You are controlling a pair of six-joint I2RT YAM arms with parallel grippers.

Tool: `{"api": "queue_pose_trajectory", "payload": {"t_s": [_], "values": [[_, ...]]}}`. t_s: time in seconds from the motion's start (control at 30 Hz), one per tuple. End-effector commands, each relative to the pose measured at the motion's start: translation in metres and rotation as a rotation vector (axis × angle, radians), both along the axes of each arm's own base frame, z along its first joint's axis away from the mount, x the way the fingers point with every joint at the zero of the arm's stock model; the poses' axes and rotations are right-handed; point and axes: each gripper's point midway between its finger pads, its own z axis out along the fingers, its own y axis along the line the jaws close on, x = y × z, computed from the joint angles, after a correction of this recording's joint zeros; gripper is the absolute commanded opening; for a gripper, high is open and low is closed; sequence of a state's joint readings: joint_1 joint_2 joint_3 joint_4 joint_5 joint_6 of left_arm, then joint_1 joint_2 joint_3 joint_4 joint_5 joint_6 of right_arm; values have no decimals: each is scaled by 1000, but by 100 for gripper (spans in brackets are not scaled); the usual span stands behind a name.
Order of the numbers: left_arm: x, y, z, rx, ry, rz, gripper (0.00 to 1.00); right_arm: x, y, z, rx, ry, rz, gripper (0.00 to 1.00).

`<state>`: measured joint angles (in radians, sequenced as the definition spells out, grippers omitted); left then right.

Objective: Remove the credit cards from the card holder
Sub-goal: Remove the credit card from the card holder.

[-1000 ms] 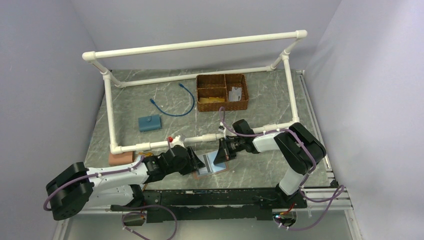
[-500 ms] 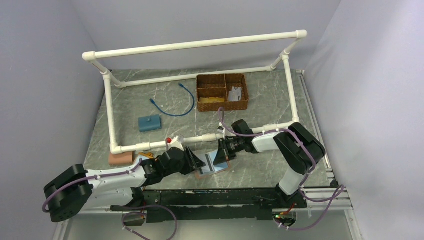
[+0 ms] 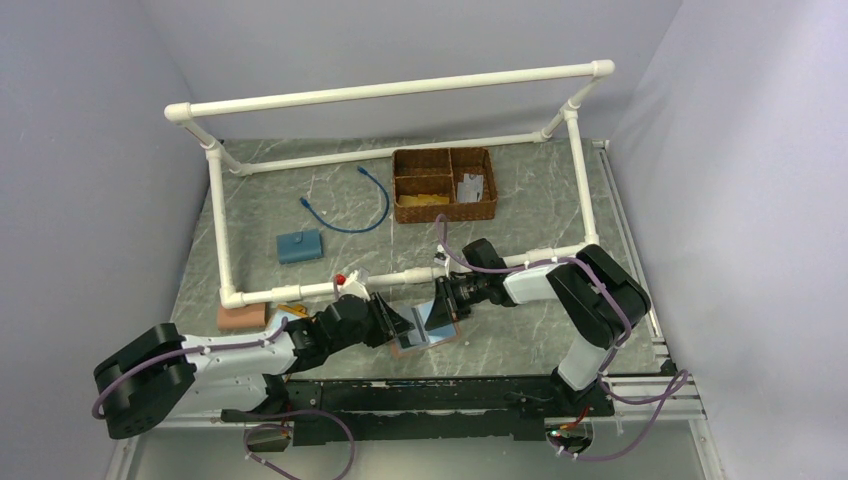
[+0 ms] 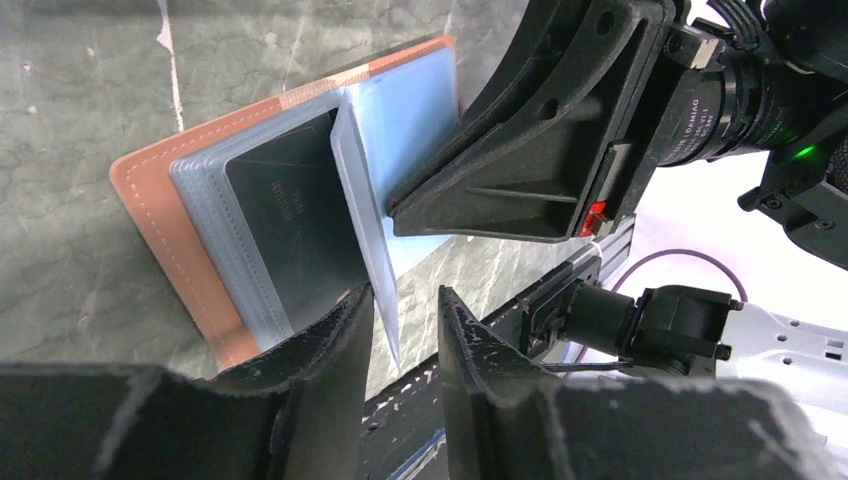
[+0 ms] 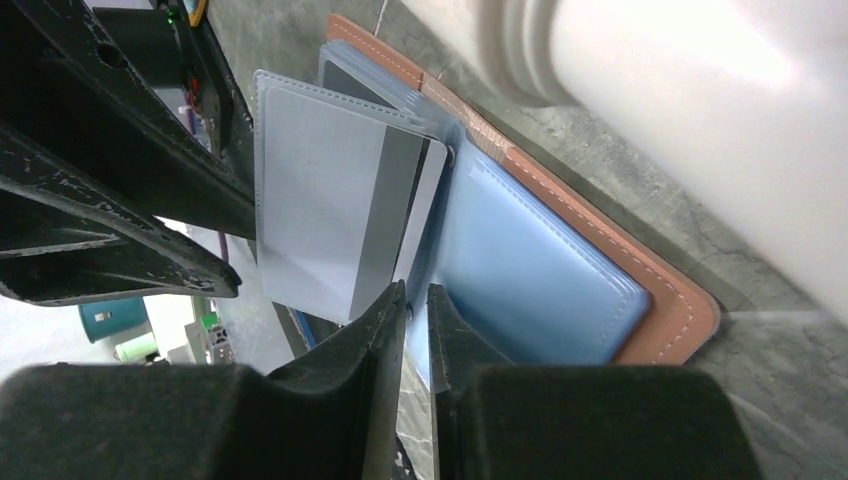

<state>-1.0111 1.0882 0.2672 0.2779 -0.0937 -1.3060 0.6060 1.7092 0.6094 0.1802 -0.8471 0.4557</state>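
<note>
Closer-set than before, left jaws straddle the card holder's (image 4: 140, 187) upright sleeve (image 4: 362, 212); right jaws, a slit apart, grip unclear.

Only "DAMIAO" can be read, on the right arm's wrist motor (image 4: 700, 110).

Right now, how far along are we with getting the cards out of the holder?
Done: the card holder lies open, one sleeve stood upright. In hand: the left gripper straddles that sleeve, jaws apart; the right gripper, nearly closed, sits at the edge of a striped card inside it. Left: that card and a dark card are not out yet.
</note>
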Motion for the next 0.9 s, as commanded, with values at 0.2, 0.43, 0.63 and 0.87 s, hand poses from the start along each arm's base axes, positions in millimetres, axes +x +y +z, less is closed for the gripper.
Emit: {"api": "queue_pose_trajectory", "payload": {"t_s": [0.2,0.43,0.63,0.87], "values": [[8,-14,16,-93,-46,-3,30,10,9,15,40,-58,18,30],[12,-13,-4,15,24,12,49,10,9,14,39,-57,19,31],[17,-13,-11,77,38,22,28,11,9,15,37,-60,17,29],[14,-2,-3,6,-18,35,0,15,7,34,113,-66,16,34]]}}
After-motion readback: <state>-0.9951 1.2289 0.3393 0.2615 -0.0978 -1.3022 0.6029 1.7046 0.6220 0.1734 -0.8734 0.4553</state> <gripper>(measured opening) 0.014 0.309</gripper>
